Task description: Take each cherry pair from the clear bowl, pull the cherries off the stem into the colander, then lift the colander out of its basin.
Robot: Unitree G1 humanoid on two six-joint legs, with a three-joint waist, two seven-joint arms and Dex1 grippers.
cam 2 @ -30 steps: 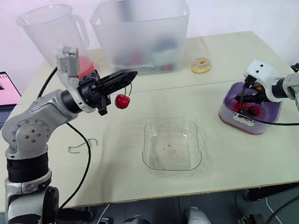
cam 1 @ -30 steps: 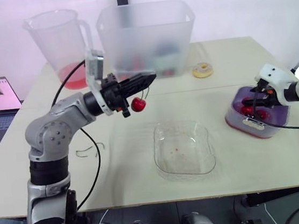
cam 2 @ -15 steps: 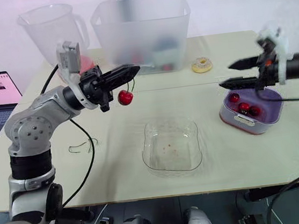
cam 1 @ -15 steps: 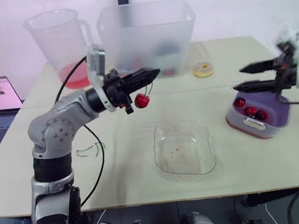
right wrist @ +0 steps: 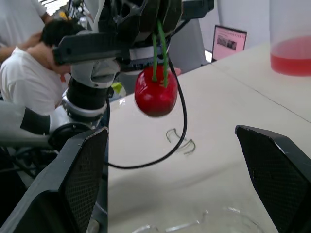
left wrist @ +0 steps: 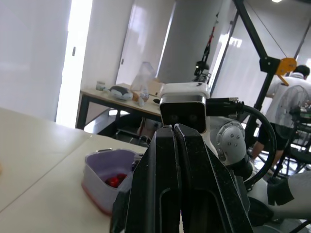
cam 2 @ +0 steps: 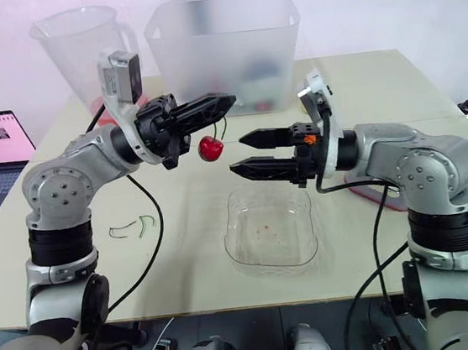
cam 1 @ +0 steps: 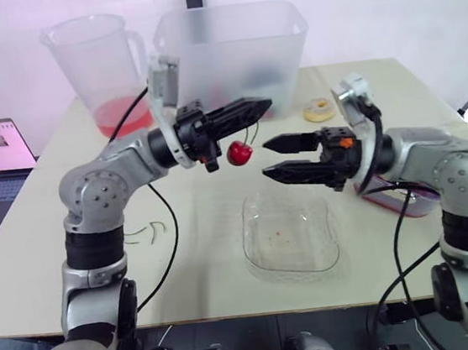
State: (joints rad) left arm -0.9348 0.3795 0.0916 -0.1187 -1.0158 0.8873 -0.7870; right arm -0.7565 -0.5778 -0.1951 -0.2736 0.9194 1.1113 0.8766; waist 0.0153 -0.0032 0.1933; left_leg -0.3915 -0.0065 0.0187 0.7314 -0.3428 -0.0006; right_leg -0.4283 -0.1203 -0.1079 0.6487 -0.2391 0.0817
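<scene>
- cherry (right wrist: 155,95) — glossy red skin with a bright highlight
- clear bowl (cam 2: 270,232) — transparent plastic, smooth and shiny
- basin (left wrist: 93,180) — translucent purple plastic, smooth
- left gripper (cam 2: 230,102) and right gripper (cam 2: 238,154) — matt black plastic, finely grained
- tub (cam 2: 223,41) and jug (cam 2: 76,49) — frosted, cloudy plastic
- table (cam 2: 185,265) — pale top, smooth and matt
</scene>
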